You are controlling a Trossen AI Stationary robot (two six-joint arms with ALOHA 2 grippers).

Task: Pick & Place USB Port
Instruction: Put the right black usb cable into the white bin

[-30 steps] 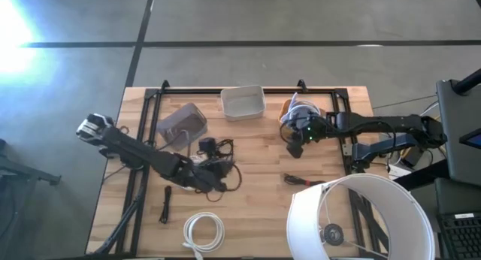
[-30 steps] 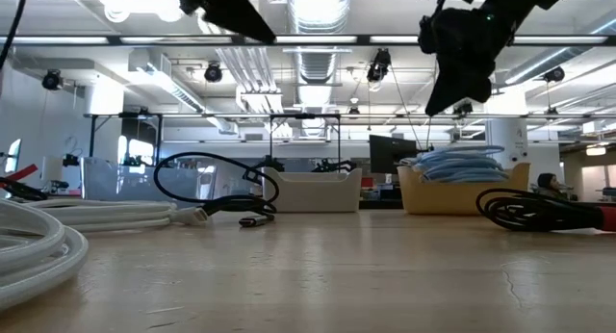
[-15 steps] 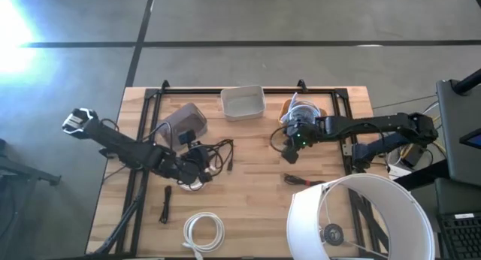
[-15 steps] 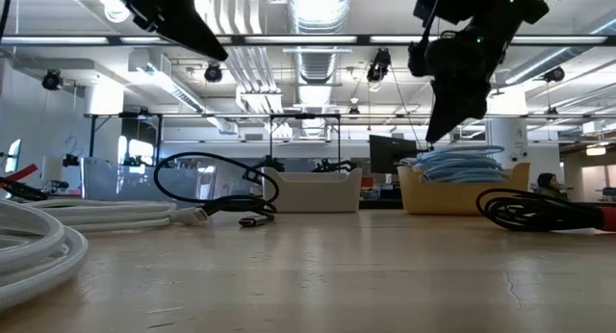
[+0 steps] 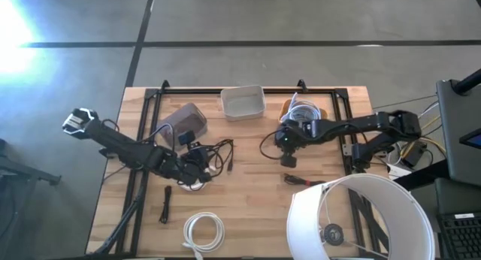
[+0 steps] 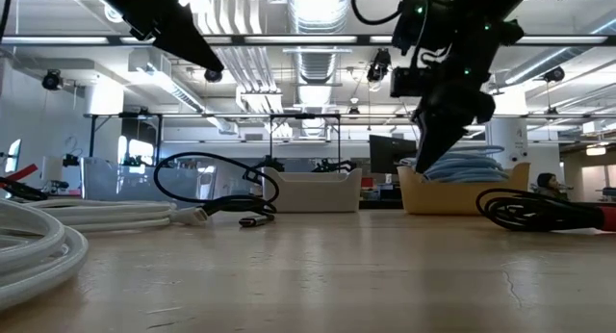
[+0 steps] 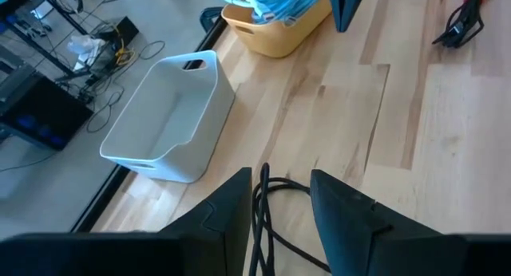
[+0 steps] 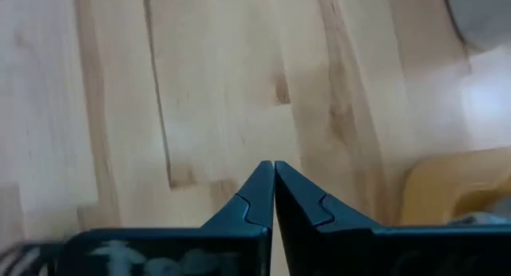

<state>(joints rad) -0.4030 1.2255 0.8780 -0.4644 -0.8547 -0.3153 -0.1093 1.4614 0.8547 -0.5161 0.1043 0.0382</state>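
A tangle of black cable (image 5: 216,153) with a small plug (image 6: 252,220) lies on the wood, left of the table's middle. My left gripper (image 5: 194,167) is high over the tangle and part open. In the left wrist view (image 7: 279,179) one strand of the cable (image 7: 263,198) runs up between its fingers; they do not touch it. My right gripper (image 5: 288,159) hangs above bare wood right of the middle, in front of the yellow bin (image 5: 301,110). It is shut and empty (image 8: 274,167), and its tip (image 6: 430,152) points down, well above the table.
Along the far edge stand a white bin (image 5: 242,102), a grey bin (image 5: 183,123) and the yellow bin holding blue cables (image 6: 462,165). A black and red cable (image 5: 297,179), a white cable coil (image 5: 203,231), a short black piece (image 5: 165,204) and a big white round shade (image 5: 361,215) lie nearer.
My left gripper has drawn back toward the table's left and far side, and the black tangle has stayed where it was. My right gripper has reached out toward the table's left and near side and come down a little; it has stayed shut.
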